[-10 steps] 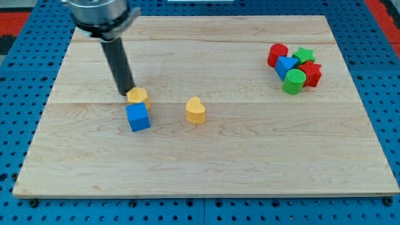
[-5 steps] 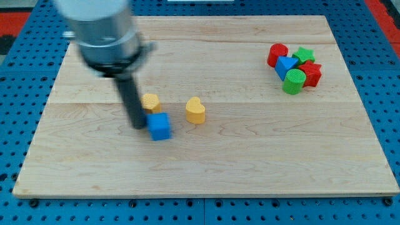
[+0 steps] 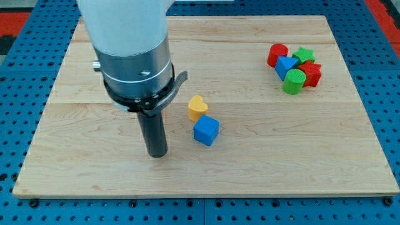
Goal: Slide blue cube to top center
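The blue cube lies on the wooden board just left of the board's middle. It touches the lower right side of a yellow heart-shaped block. My tip rests on the board to the left of the blue cube and slightly below it, a clear gap apart. The arm's wide grey body hides the board above the tip.
A tight cluster sits at the view's upper right: a red cylinder, a green star, a blue triangular block, a red block and a green cylinder. A blue pegboard surrounds the board.
The blue cube has slid to the right, up against the yellow heart. My tip has moved down and right. A second yellow block seen earlier no longer shows.
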You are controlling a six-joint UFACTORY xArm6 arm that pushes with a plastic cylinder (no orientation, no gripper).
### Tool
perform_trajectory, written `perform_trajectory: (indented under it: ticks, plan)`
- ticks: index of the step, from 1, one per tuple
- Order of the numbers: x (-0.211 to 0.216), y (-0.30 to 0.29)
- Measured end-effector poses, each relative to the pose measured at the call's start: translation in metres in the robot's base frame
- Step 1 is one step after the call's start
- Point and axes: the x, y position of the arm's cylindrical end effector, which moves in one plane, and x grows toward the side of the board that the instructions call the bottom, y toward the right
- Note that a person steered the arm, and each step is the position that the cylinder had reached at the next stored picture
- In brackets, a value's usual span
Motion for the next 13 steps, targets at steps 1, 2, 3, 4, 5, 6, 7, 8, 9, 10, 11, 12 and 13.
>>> perform_trajectory:
  ticks: [1, 2, 3, 4, 5, 6, 7, 8, 9, 10, 11, 12, 13]
  plan:
    - [0.004, -0.003]
    - [0.005, 0.010]
    - [0.007, 0.053]
    - [-0.001, 0.084]
    - [-0.011, 0.084]
    - [-0.028, 0.078]
    - [-0.059, 0.084]
    - [-0.096, 0.088]
    - [-0.114, 0.109]
    - [-0.106, 0.191]
    - [-0.111, 0.245]
    - [-0.101, 0.219]
    - [-0.093, 0.163]
